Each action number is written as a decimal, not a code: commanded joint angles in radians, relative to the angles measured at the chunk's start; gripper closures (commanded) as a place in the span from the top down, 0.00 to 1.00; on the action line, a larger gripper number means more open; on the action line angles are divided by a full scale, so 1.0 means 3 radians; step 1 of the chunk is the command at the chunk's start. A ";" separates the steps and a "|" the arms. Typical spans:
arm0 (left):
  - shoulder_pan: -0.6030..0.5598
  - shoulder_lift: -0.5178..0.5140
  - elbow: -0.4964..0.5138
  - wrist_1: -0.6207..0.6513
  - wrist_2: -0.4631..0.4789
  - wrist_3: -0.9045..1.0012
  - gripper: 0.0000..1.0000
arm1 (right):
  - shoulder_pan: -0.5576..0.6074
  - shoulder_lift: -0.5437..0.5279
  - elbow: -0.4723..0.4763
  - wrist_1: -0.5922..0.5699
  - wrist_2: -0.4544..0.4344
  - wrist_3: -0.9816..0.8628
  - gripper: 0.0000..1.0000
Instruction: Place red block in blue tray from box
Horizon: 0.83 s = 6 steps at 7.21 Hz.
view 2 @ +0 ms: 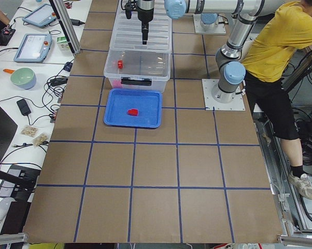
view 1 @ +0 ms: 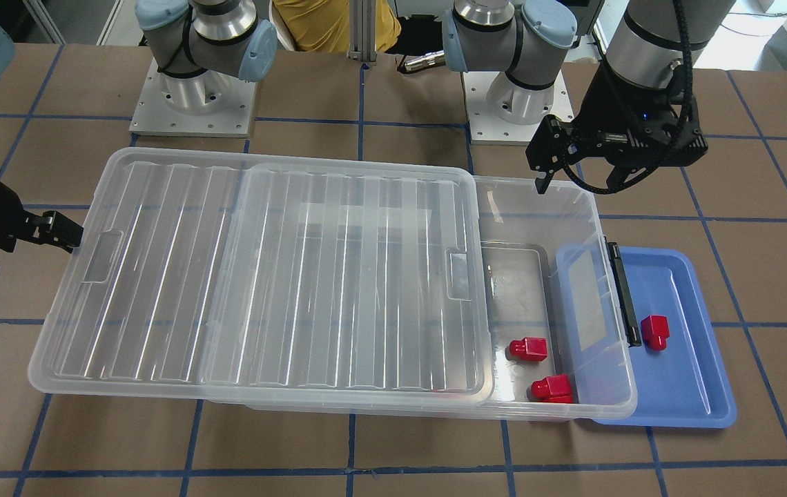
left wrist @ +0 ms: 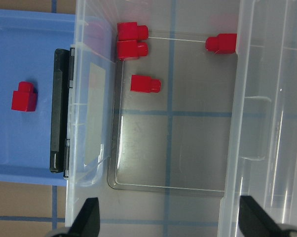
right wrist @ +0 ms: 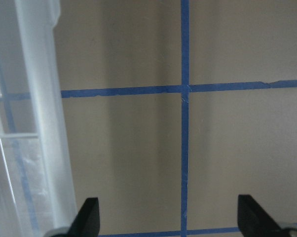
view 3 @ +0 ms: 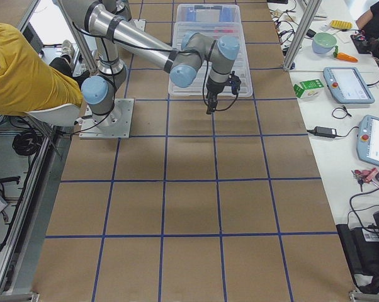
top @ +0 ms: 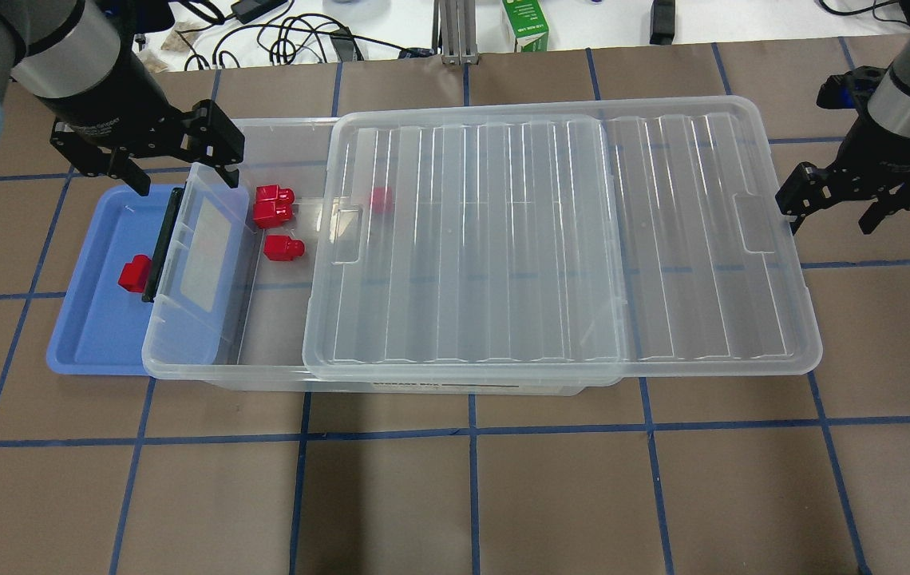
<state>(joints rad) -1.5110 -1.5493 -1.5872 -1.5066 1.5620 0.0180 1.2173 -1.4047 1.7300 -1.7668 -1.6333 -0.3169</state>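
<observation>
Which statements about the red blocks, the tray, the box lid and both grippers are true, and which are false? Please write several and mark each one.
1. One red block lies in the blue tray. True.
2. The lid covers the whole box. False: it sits shifted aside, so the end by the tray is uncovered.
3. The left gripper holds a red block. False: it is open and empty, above the uncovered end of the box.
4. The right gripper is open over the table, beside the lid's far end. True.
5. Three red blocks lie in the uncovered part of the box. True.
</observation>
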 commanded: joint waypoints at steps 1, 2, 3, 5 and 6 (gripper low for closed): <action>0.0000 0.0000 -0.0001 0.0001 0.0004 0.0001 1.00 | 0.0033 0.0004 0.0011 0.0004 0.0116 0.0008 1.00; 0.0000 0.0000 -0.0001 0.0001 0.0004 0.0001 1.00 | 0.0139 -0.0001 0.0057 -0.0032 0.0162 0.0038 1.00; 0.0000 0.0000 -0.0001 0.0006 0.0004 0.0001 1.00 | 0.0307 0.0004 0.0057 -0.0042 0.0157 0.0236 1.00; 0.0000 0.0000 -0.0001 0.0011 0.0004 0.0001 1.00 | 0.0457 0.0004 0.0062 -0.0042 0.0157 0.0447 1.00; 0.0000 0.0000 -0.0001 0.0011 0.0004 0.0001 1.00 | 0.0508 0.0004 0.0027 -0.0047 0.0162 0.0493 1.00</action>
<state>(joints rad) -1.5110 -1.5493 -1.5876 -1.5035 1.5631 0.0184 1.3470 -1.4037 1.7457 -1.7799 -1.5859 -0.1936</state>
